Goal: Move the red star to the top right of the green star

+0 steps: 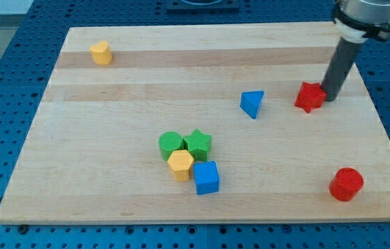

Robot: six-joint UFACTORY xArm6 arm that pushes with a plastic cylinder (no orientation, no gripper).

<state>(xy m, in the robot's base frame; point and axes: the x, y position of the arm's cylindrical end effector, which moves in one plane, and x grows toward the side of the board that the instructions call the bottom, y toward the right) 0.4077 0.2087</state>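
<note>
The red star lies on the wooden board at the view's right, above the middle. My tip is at the red star's right side, touching or nearly touching it. The green star lies near the board's centre-bottom, far to the left and below the red star. It sits in a tight cluster with a green cylinder on its left, a yellow hexagon below it and a blue cube at its lower right.
A blue triangular block lies between the red star and the green star. A red cylinder stands at the lower right. A yellow block sits at the top left. The board's edge runs along the bottom.
</note>
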